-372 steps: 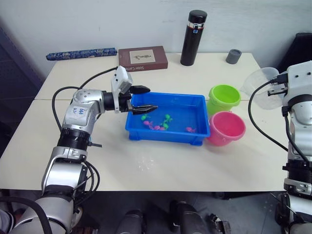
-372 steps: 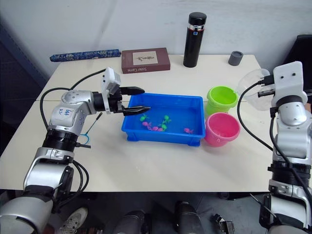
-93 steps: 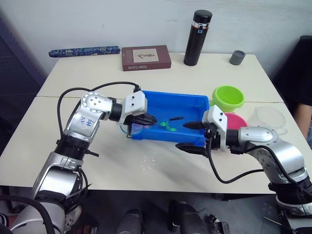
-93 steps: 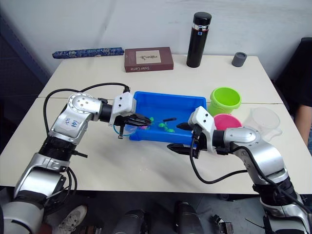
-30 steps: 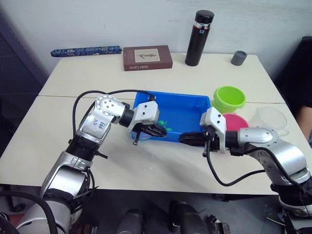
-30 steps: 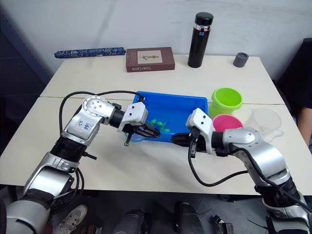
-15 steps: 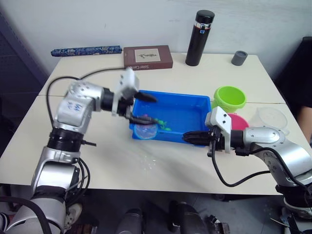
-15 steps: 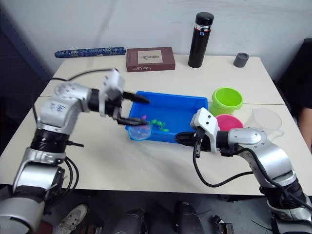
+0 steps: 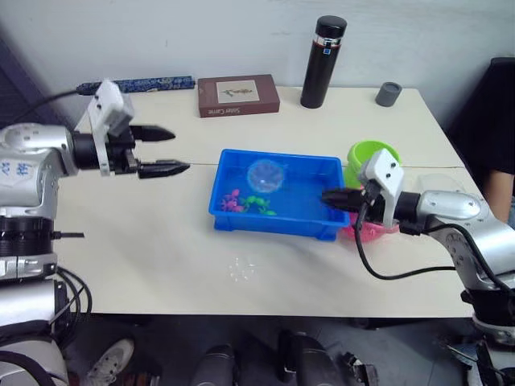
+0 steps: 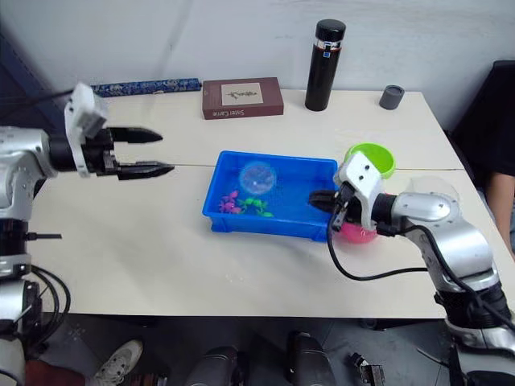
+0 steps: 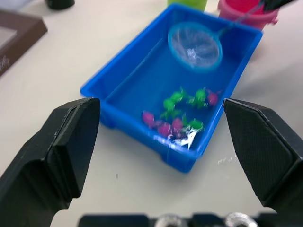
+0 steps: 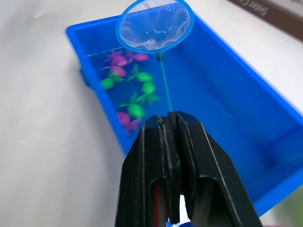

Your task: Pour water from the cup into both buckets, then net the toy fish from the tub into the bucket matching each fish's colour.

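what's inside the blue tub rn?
Green and pink toy fish clustered at one end of the tub; the net hoop hangs over it. Water level unclear.

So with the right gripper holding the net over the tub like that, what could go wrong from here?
The right gripper pinches only the end of the net's thin handle, so the hoop may swing or twist when dipped. The toy fish lie bunched at the tub's far end, mixed pink and green, so one scoop could catch both colours.
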Controlling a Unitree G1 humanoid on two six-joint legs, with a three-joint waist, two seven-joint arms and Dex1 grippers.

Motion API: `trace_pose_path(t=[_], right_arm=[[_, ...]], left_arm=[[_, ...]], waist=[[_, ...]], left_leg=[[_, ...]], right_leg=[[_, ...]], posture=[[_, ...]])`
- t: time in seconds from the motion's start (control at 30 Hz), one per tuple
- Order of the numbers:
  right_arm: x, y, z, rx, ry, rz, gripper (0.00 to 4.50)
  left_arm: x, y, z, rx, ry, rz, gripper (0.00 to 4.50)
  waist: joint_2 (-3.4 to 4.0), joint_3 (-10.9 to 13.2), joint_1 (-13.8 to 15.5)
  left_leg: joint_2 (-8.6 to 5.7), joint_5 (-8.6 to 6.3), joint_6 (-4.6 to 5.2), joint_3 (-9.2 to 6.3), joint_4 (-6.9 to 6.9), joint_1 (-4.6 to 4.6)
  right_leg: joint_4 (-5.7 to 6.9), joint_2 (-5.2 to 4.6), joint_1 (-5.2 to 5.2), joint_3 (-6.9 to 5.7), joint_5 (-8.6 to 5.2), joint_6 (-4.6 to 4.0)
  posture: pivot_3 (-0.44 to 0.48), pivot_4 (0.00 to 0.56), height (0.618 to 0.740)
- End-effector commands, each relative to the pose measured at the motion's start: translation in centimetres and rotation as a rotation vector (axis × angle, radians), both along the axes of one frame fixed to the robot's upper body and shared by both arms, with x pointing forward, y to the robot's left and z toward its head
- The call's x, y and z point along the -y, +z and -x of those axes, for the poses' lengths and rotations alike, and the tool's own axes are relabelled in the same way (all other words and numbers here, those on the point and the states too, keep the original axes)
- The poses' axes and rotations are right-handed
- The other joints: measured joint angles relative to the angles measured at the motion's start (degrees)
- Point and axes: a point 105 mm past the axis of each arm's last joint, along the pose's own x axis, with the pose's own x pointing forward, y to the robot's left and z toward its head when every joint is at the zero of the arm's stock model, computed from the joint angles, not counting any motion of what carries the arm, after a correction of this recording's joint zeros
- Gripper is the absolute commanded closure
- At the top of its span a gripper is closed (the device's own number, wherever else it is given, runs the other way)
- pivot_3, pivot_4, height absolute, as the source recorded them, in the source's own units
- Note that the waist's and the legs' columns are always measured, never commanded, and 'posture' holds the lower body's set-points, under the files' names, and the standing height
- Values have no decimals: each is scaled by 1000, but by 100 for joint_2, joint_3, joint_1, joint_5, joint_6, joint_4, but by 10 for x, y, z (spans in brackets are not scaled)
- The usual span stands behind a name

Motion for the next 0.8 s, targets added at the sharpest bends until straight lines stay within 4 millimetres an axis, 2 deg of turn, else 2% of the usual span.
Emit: trace_pose_path(t=[0.03, 0.17, 0.43, 0.8], right_arm=[[-5, 3, -8, 46, -11, 25, 4500], [-21, -1, -12, 37, 29, 45, 4500], [-43, -16, -17, -4, 73, 104, 4500], [-57, -39, -24, -38, 63, 173, 4500]], left_arm=[[-9, 3, 9, 32, 32, -30, 45], [-13, -19, 24, -42, 52, -36, 45], [-2, -34, 35, -69, 69, -11, 45], [9, -35, 40, -72, 77, 31, 45]], waist=[[0, 0, 0], [1, 1, -25], [2, 1, -11], [2, 1, -28]], left_leg=[[0, 0, 0, 0, -1, 0], [0, -1, 1, 2, -3, -4], [1, -1, 0, 0, -2, -4], [1, -2, 0, 2, -3, -4]], right_leg=[[-2, 0, 0, 0, 0, 0], [-5, -1, -4, 3, 0, 0], [1, -3, -6, 4, -1, -1], [1, -2, -8, 5, -1, -2]], posture=[[0, 150, 740], [0, 150, 740], [0, 150, 740], [0, 150, 740]])
